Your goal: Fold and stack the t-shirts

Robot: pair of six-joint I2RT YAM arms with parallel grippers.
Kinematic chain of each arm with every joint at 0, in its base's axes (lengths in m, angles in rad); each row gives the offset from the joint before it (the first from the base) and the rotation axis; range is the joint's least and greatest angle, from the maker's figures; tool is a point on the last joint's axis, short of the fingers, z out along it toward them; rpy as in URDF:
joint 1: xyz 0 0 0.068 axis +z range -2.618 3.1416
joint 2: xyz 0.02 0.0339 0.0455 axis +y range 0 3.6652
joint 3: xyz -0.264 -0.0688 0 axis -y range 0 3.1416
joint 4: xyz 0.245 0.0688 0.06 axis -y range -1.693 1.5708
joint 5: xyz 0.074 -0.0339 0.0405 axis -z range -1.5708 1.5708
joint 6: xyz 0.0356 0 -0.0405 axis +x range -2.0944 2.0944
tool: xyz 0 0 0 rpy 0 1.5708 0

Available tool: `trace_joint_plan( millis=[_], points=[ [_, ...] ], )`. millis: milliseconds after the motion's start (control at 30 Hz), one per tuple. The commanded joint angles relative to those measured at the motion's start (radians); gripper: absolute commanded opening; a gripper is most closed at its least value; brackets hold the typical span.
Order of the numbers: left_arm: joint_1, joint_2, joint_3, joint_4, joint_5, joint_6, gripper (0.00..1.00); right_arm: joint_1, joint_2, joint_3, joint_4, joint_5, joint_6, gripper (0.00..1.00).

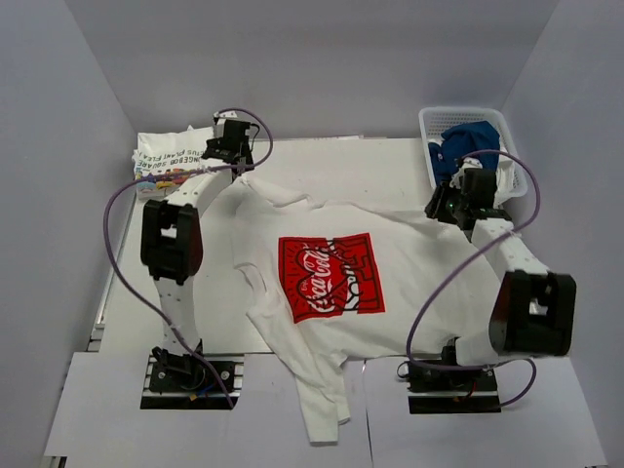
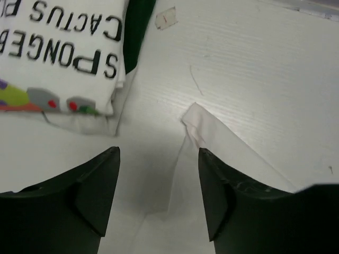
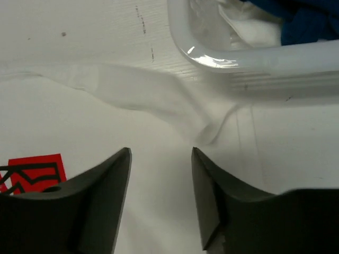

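A white t-shirt with a red Coca-Cola print (image 1: pixel 330 275) lies spread face up across the table, one end hanging over the near edge. My left gripper (image 1: pixel 237 161) (image 2: pixel 159 153) hovers open over the shirt's far left corner (image 2: pixel 200 117), nothing between its fingers. My right gripper (image 1: pixel 441 207) (image 3: pixel 160 151) is open above the shirt's far right edge (image 3: pixel 159 100), with a corner of the red print (image 3: pixel 34 170) at its left. A folded white t-shirt with cartoon print and lettering (image 1: pixel 168 161) (image 2: pixel 58 47) lies at the far left. A blue t-shirt (image 1: pixel 466 142) (image 3: pixel 310 21) sits in the basket.
A white plastic basket (image 1: pixel 427 146) (image 3: pixel 238 57) stands at the far right corner, close in front of my right gripper. Grey walls enclose the table on three sides. A small piece of tape (image 2: pixel 165 19) is stuck to the table beyond the left gripper.
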Motion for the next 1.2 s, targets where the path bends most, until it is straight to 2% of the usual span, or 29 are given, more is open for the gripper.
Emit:
trace_joint_plan(
  millis=[0,33,67,233,333,367,533,633,833,967,1167],
  points=[
    [0.015,0.032,0.202,-0.060,0.099,-0.040,0.72,0.019,0.064,0.094,0.056,0.077,-0.015,0.59],
    [0.015,0.032,0.211,-0.060,0.113,-0.040,0.85,0.021,0.067,0.103,0.058,0.081,-0.018,0.90],
    [0.015,0.021,0.202,-0.046,0.131,-0.040,1.00,0.021,0.058,0.101,0.065,0.083,-0.017,0.90],
    [0.002,-0.101,0.081,-0.026,0.245,-0.045,1.00,0.080,0.015,0.062,0.055,0.039,-0.002,0.90],
    [-0.008,-0.175,-0.088,-0.047,0.318,-0.073,1.00,0.119,-0.013,0.014,0.056,0.020,0.035,0.90],
    [-0.008,-0.189,-0.127,-0.057,0.387,-0.089,1.00,0.136,-0.023,-0.027,0.058,0.020,0.038,0.90],
    [-0.018,-0.255,-0.433,0.009,0.532,-0.181,1.00,0.191,0.007,-0.067,0.029,0.089,0.049,0.90],
    [-0.027,-0.266,-0.526,0.078,0.553,-0.192,1.00,0.212,0.056,-0.054,0.024,0.144,0.063,0.90],
    [-0.027,-0.163,-0.482,0.034,0.501,-0.183,1.00,0.223,0.223,0.049,0.001,0.248,0.127,0.90],
    [-0.027,-0.114,-0.482,0.011,0.492,-0.183,1.00,0.219,0.364,0.149,-0.017,0.246,0.166,0.90],
    [-0.005,-0.103,-0.540,-0.011,0.429,-0.174,1.00,0.219,0.483,0.235,0.071,0.267,0.218,0.90]
  ],
)
